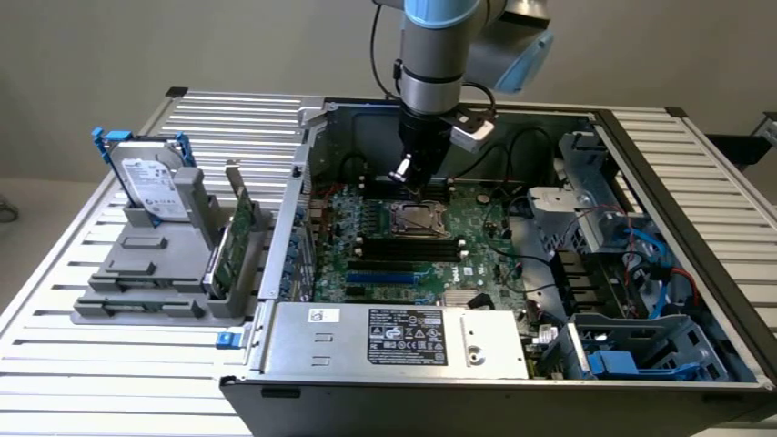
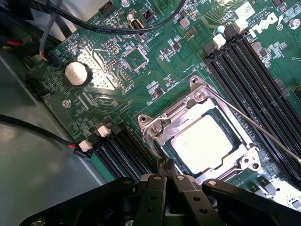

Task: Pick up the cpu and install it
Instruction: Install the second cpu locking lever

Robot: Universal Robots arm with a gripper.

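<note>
In the metal socket [image 2: 200,134], cpu [image 2: 203,142] flat, face up; gripper [image 2: 165,170] clenched empty just beside it.

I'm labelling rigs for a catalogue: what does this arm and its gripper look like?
The arm is a silver-grey tube with light blue joint caps, and a black cable runs down beside it. A small white block sits on the black wrist section. The gripper is black, built of flat linkage bars with silver screw heads, narrowing to slim dark fingers.
</note>
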